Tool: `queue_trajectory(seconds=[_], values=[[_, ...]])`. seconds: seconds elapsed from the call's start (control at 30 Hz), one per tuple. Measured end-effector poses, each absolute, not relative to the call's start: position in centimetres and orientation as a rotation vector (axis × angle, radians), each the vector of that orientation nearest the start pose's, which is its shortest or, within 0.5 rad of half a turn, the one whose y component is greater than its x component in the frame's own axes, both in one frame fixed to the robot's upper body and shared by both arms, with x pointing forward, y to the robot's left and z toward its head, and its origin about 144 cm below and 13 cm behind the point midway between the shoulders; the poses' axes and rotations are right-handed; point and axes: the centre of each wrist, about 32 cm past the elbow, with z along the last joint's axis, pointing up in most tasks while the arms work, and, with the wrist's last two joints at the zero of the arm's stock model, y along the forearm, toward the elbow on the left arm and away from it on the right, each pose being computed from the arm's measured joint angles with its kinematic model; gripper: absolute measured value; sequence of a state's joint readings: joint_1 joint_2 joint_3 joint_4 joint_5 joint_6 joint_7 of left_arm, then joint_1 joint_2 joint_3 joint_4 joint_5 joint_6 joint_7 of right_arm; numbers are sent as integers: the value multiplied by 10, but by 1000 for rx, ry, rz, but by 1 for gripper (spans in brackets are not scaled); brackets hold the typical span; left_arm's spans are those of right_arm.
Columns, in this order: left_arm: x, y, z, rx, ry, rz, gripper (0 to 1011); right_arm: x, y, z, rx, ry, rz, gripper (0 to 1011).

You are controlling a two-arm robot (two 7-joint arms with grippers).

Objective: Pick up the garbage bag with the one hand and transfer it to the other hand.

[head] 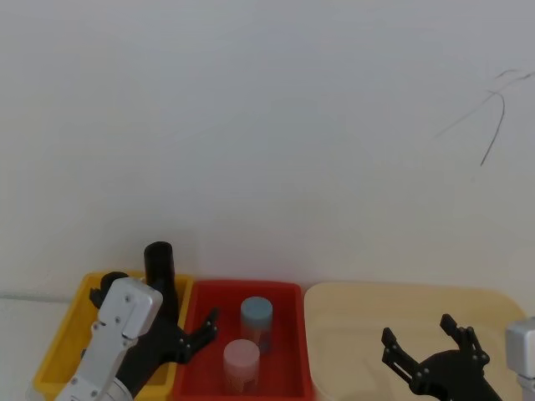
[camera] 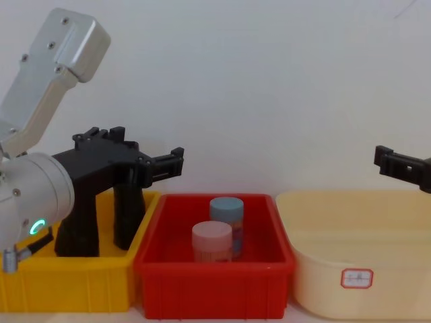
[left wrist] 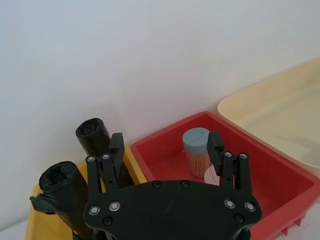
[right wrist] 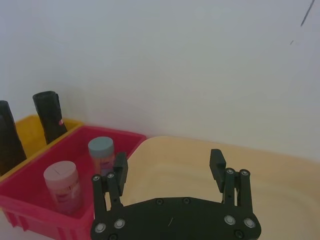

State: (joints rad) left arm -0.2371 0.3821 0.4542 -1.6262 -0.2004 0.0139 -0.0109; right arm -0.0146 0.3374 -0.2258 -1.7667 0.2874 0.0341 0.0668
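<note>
The garbage bag (left wrist: pixel 59 192), a thick, wrinkled black roll, stands upright in the yellow bin (camera: pixel 67 293); the chest view shows the garbage bag (camera: pixel 75 229) partly behind my left arm. A slimmer black roll (left wrist: pixel 93 137) stands beside it, nearer the wall. My left gripper (left wrist: pixel 166 141) hangs open above the edge between the yellow and red bins, close to the slim roll and touching neither roll. The left gripper (camera: pixel 172 160) points toward the right. My right gripper (right wrist: pixel 168 160) is open and holds nothing, above the cream tub (right wrist: pixel 280 175), far from the rolls.
A red bin (camera: pixel 214 286) in the middle holds a blue-lidded jar (camera: pixel 226 210) and a pink-lidded jar (camera: pixel 212 239). The cream tub (camera: pixel 357 276) stands to its right. A white wall rises close behind all three containers.
</note>
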Motion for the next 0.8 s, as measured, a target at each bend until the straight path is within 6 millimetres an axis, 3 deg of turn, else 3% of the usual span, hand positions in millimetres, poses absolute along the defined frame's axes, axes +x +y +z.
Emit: queue_trajectory(seconds=[0.8], values=[[492,198,1204,61,-267,1124,1000,443,-237,1189,26,-75,-1229,1001]])
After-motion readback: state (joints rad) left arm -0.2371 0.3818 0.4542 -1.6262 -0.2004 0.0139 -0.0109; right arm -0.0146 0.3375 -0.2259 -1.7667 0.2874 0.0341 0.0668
